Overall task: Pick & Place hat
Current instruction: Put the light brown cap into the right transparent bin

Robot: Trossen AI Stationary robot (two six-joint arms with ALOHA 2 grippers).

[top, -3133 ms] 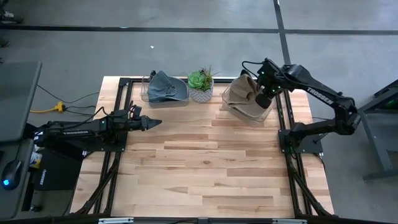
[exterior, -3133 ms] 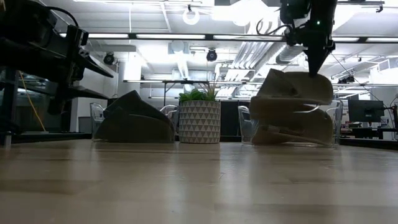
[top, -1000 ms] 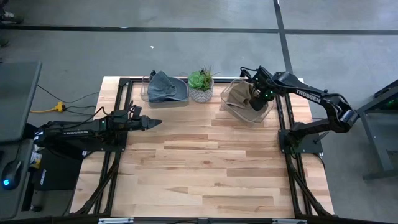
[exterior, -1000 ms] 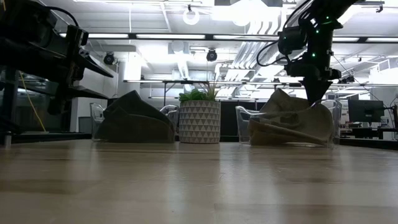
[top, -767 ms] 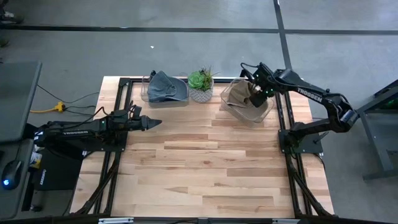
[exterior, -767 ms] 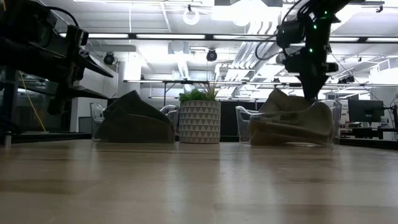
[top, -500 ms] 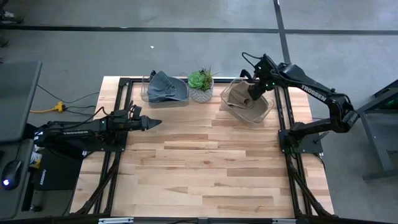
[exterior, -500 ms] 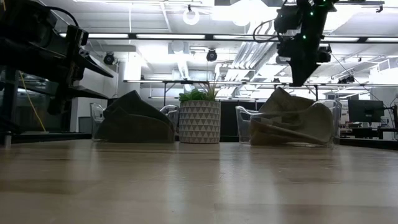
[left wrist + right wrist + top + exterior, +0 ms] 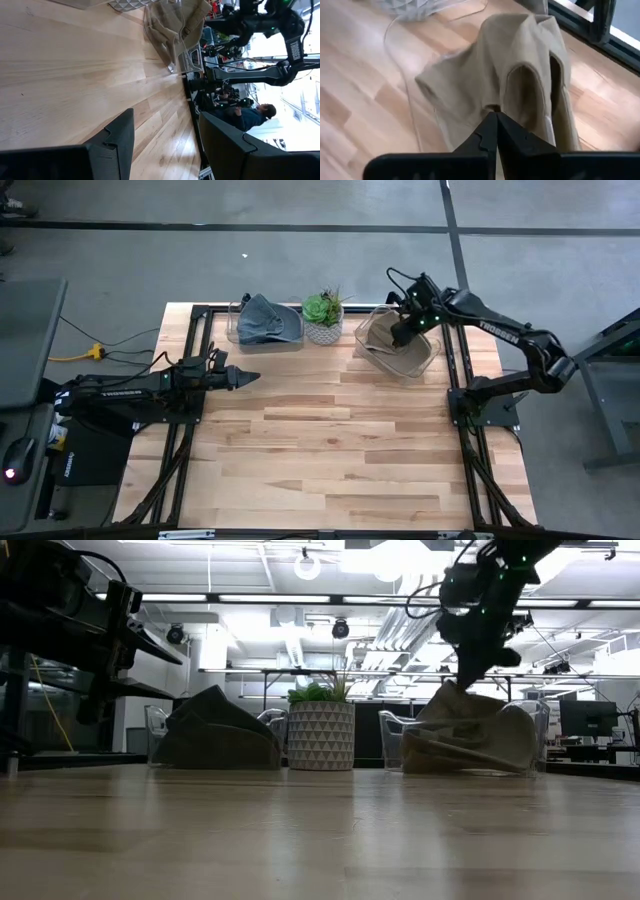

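From above, the right gripper is hanging over the tan hat, which is lying in a clear bin at the table's far right; the left gripper is waiting by the left edge, fingers parted and empty. At table level, the right gripper is touching the hat's peak. Through the right wrist, its fingers are pressing together, pinching nothing I can make out, just above the hat.

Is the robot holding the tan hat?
No. The right gripper is shut just above the tan hat in its clear bin, pinching nothing. The left gripper is open and empty.
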